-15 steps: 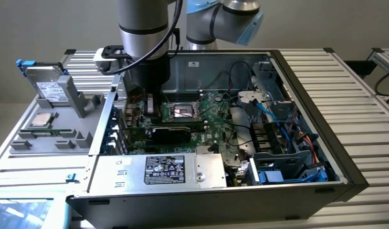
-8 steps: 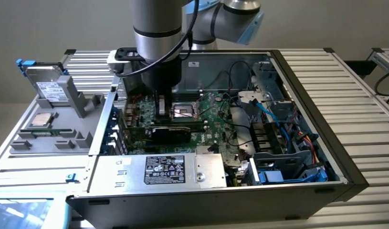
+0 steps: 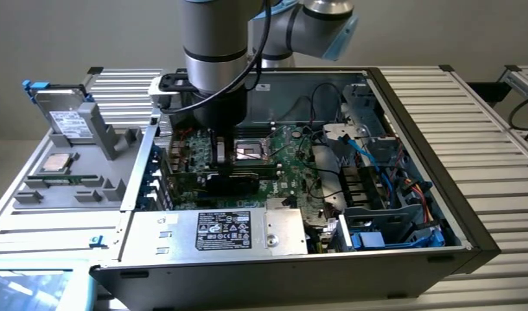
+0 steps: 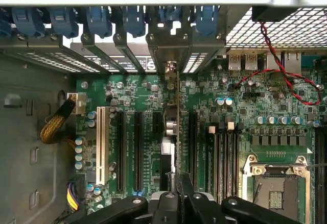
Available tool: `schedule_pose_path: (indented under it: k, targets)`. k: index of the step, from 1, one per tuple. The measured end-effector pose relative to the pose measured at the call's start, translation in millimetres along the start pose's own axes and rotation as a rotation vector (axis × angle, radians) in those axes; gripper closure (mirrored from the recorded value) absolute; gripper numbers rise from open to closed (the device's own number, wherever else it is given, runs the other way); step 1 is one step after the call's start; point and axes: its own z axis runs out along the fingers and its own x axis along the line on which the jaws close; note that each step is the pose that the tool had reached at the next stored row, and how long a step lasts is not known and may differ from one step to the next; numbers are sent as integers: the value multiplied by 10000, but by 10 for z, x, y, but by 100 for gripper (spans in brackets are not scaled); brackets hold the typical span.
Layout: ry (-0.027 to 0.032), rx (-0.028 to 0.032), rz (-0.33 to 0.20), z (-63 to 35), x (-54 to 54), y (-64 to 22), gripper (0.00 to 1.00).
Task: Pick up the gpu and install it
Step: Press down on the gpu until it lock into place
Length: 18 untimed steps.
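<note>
My gripper (image 3: 219, 157) reaches down into the open computer case (image 3: 419, 116) over the green motherboard (image 3: 289, 162). It is shut on the gpu (image 3: 238, 176), which looks dark and stands on edge among the expansion slots. In the wrist view the gpu (image 4: 172, 132) is seen edge-on as a thin strip running away from my gripper (image 4: 180, 185). Its silver bracket (image 4: 171, 68) lies at the case's rear slot openings. Whether the card sits fully in a slot I cannot tell.
A white slot (image 4: 100, 142) and black slots (image 4: 138, 147) flank the card, with memory slots (image 4: 219, 157) and the CPU socket (image 4: 276, 188) beside. Blue latches (image 4: 97, 20) line the rear wall. A power supply (image 3: 216, 230) and a grey holder tray (image 3: 74, 188) with a hard drive (image 3: 65, 120) are nearby.
</note>
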Motion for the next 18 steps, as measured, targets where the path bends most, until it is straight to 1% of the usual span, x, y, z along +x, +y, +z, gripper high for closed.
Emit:
schedule_pose_path:
  k: [1, 3, 4, 5, 6, 7, 10, 13, 15, 18]
  targets:
    - [3, -15, -2, 11, 0, -1, 88]
    - [-10, -31, -1, 18, -1, -1, 88]
    - [-29, -35, 0, -1, -4, -2, 88]
    - [-43, -33, 6, -35, -5, 0, 88]
    - [-24, -43, 10, -87, -1, 2, 88]
    - [-21, -44, 13, -134, 2, 4, 88]
    - [-21, -45, 26, -270, 6, 13, 88]
    - [-32, -47, 32, -404, 10, 43, 88]
    - [-36, -45, 29, -419, 11, 67, 88]
    - [-36, -45, 28, -419, 11, 67, 88]
